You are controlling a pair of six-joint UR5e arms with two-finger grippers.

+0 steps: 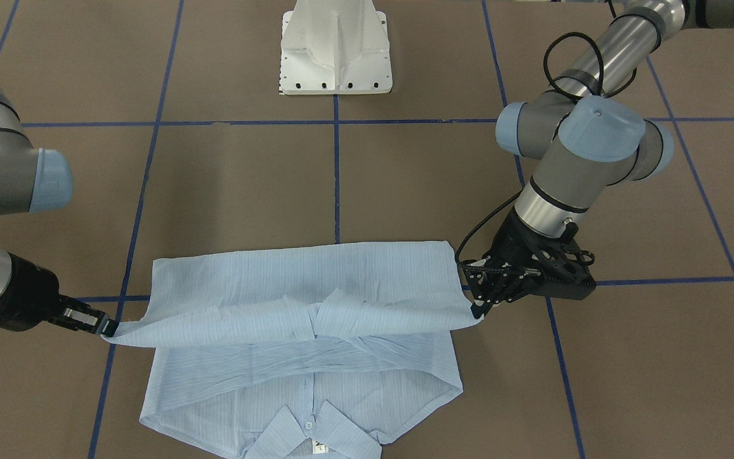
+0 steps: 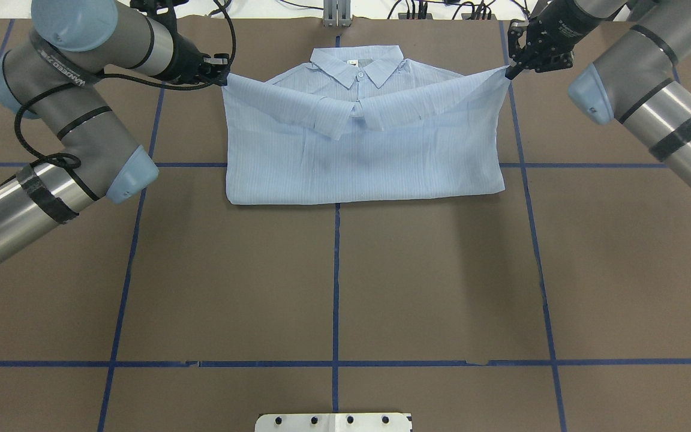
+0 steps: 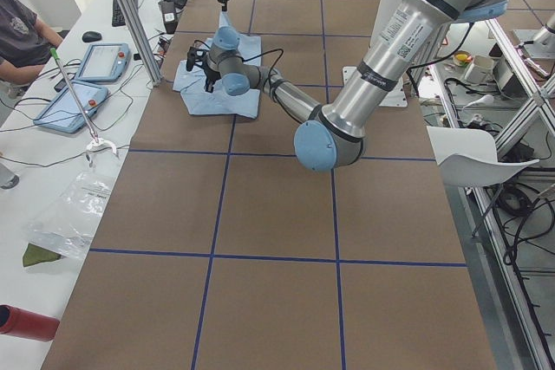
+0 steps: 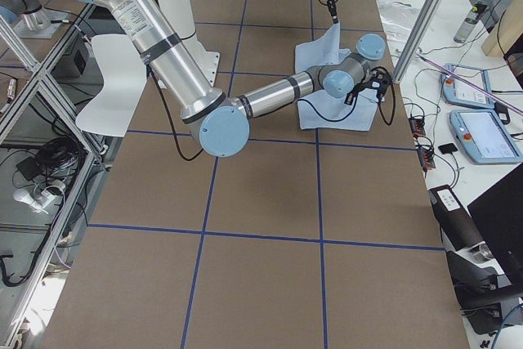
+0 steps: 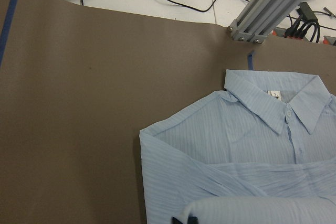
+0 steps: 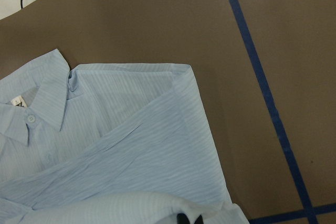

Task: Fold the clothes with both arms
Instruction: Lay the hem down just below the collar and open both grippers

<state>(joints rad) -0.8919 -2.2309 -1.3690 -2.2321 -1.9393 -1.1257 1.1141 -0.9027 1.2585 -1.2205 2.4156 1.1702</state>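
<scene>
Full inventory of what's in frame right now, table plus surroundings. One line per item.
pale blue striped collared shirt: one, pale blue, far middle of the table, hem half folded toward the collar.
brown table mat: one, brown with a blue tape grid, under the shirt.
white pedestal base: one, white, robot's edge of the table.
blue-rimmed tablets: two, grey-blue, side bench past the shirt.
seated operator: one, dark top, at that bench.
red cylinder: one, red, bench end.
left arm: one, silver-grey with blue caps.
right arm: one, same colours.
left end effector: one, black, shut on a shirt corner.
right end effector: one, black, shut on the other corner.
</scene>
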